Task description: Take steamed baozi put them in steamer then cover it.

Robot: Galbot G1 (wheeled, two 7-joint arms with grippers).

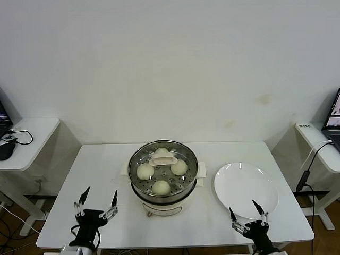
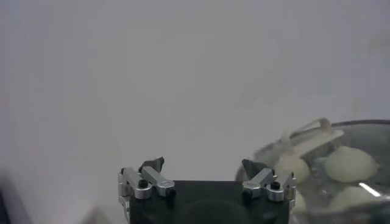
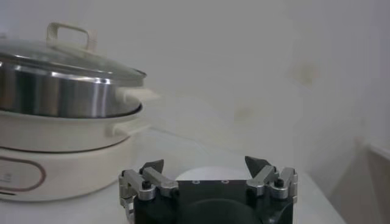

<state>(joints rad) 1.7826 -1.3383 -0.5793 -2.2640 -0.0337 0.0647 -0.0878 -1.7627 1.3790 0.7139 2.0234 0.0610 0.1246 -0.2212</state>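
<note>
The steamer (image 1: 139, 180) stands mid-table on its white pot (image 1: 162, 206), covered by a glass lid (image 1: 186, 154) with a white handle (image 1: 163, 159). Through the lid I see the baozi (image 1: 145, 171) inside, one partly hidden under the handle. My left gripper (image 1: 101, 191) is open and empty at the table's front left, apart from the pot. My right gripper (image 1: 242, 207) is open and empty at the front right, over the near rim of the plate. The left wrist view shows the open left gripper (image 2: 203, 165) with the baozi (image 2: 348, 163) beyond it. The right wrist view shows the open right gripper (image 3: 204, 164) and the lidded steamer (image 3: 61, 91).
A flat white plate (image 1: 245, 188) lies empty to the right of the pot and shows in the right wrist view (image 3: 207, 174). Small side tables stand at the left (image 1: 32, 138) and the right (image 1: 319, 143) with laptops and cables. A white wall is behind.
</note>
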